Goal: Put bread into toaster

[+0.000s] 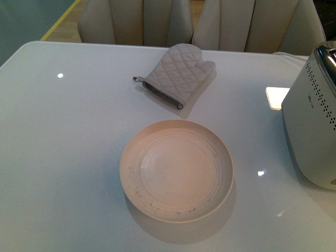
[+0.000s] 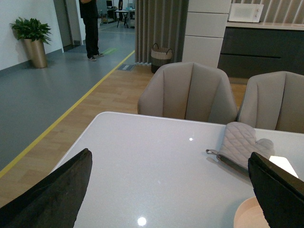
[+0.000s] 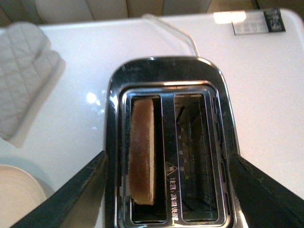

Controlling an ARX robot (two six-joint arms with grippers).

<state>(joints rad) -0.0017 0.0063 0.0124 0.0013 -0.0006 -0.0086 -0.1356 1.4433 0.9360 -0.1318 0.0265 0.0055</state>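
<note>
Toaster (image 3: 166, 142): boxy, shiny chrome top, two slots; perforated matte side, cut off at the front view's right edge (image 1: 312, 121). One bread (image 3: 142, 149) stands on edge in one slot, brown crust up; the other slot shows bare wire guides. Right gripper (image 3: 166, 190) spread wide above the toaster, holding nothing. Left gripper (image 2: 171, 190) also spread, empty, over the glossy table (image 1: 63, 157). One round ridged cream plate (image 1: 176, 169), one quilted mitt (image 1: 176, 73), two padded chairs (image 2: 187, 92).
</note>
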